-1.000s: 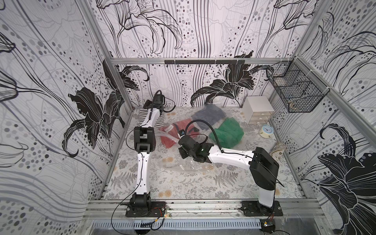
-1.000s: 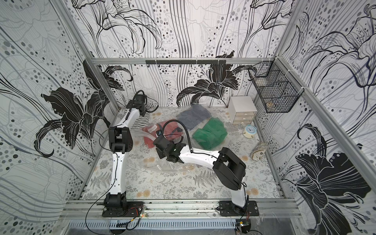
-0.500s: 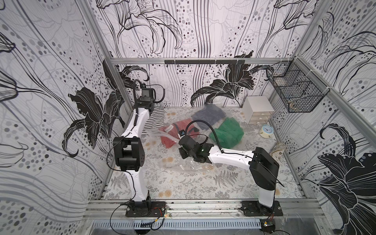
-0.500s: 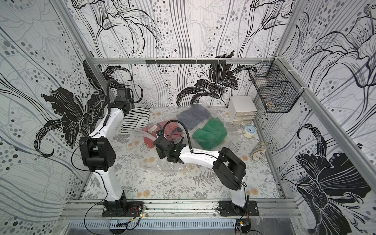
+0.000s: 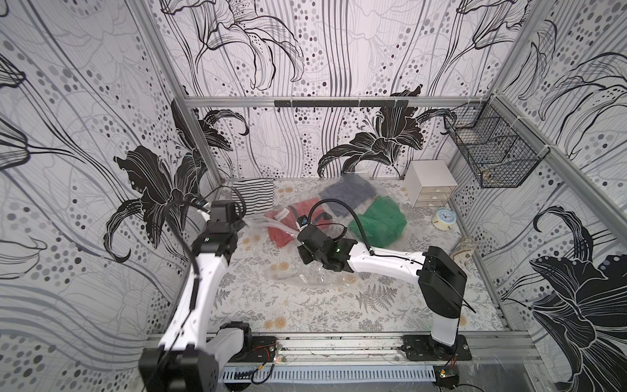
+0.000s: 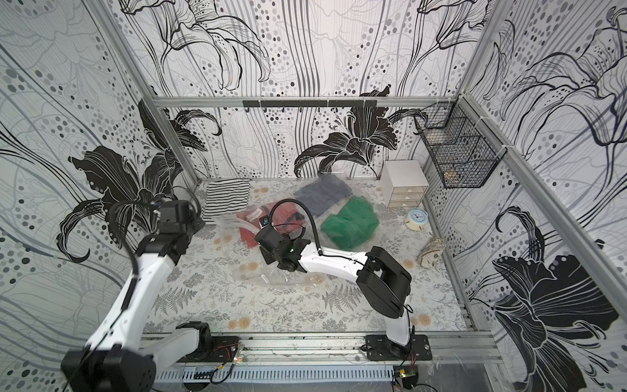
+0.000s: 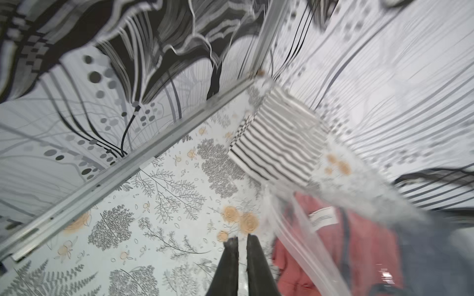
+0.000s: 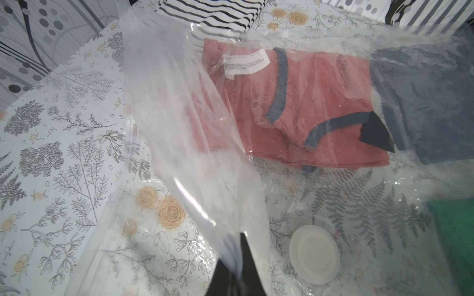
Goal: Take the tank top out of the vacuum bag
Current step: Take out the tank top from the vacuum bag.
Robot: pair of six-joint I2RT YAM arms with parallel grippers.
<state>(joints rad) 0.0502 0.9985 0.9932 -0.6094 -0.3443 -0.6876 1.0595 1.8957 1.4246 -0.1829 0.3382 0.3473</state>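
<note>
The vacuum bag (image 5: 305,275), clear crinkly plastic with a round white valve disc (image 8: 314,253), is spread on the worktop (image 5: 305,315). Inside are held a red garment (image 8: 320,97) with grey-blue binding, a dark grey fold (image 5: 347,193) and a green heap (image 5: 378,222); a striped folded cloth (image 5: 254,198) lies just outside. Its film is pinched by the right fingers (image 8: 242,258); the left fingers (image 7: 238,251), nearly together, are empty.

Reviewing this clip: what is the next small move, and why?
Probably open the right gripper and let the vacuum bag go. The striped garment, apparently the tank top, already lies outside it in the far left corner; the left gripper is shut and empty, so holding the film up seems needless.
</note>
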